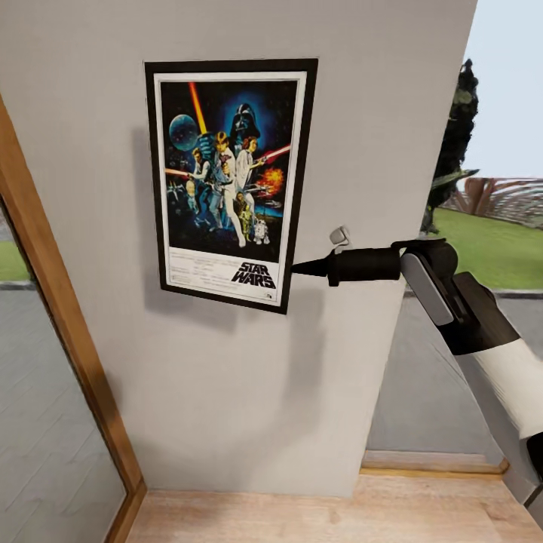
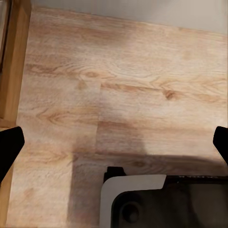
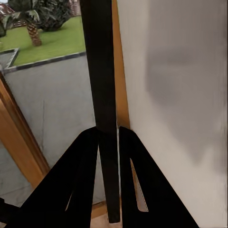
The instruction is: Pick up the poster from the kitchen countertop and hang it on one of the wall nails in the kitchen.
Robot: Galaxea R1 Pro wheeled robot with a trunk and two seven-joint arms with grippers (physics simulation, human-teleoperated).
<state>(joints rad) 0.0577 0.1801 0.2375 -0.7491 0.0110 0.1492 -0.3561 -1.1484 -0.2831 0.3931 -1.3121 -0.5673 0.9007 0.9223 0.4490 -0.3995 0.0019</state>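
Poster (image 1: 230, 181) held clear of pale wall (image 1: 226, 392), slightly tilted. Right gripper (image 1: 302, 267) pinching its right edge, fingers (image 3: 85, 180) clamped on frame. Nail unseen. Left gripper (image 2: 114, 142) wide, above wood floor (image 2: 118, 85). Judgement: nearly done; hanging and release to go.

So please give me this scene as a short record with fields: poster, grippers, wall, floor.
poster: Star Wars poster, upright, clear of the wall, slightly tilted
right gripper: right gripper shut on the poster's right edge, near its lower corner
left gripper: left gripper open, holding nothing, over the floor
wall: pale grey wall; the nail cannot be made out
floor: light wooden floor
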